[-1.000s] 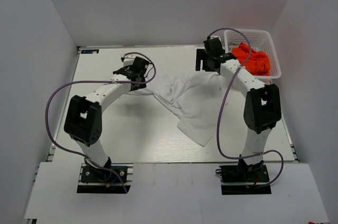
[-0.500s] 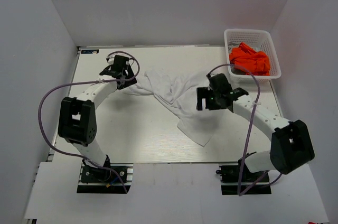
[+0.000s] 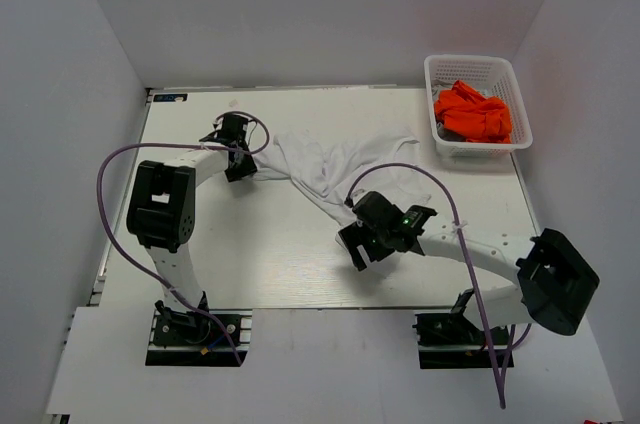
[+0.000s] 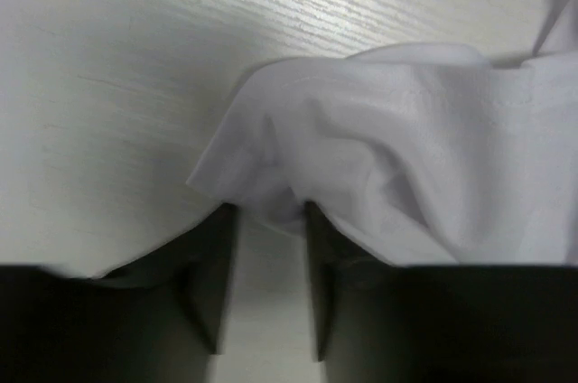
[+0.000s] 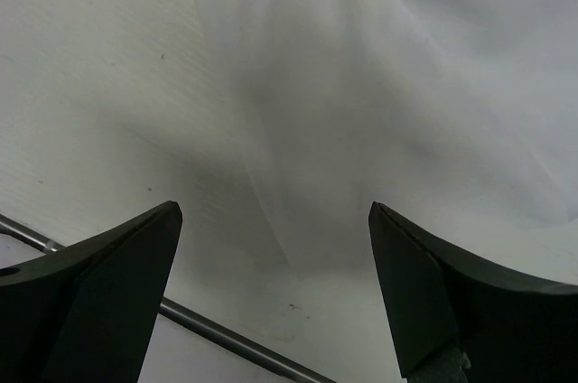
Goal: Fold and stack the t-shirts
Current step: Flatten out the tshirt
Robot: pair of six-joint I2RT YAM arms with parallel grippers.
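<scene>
White t-shirt (image 3: 335,169) crumpled on table (image 3: 250,254), long axis far-left to near-right. Left fingers (image 4: 212,275) narrow around its far-left edge, grip uncertain. Right fingers (image 5: 99,284) wide above near-right hem.

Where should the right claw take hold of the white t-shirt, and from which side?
Take the white t-shirt by its near edge, which lies flat and thin on the table, tapering between the open right claw fingers. Probably come straight down from above and pinch; its other end is bunched at the left claw.
</scene>
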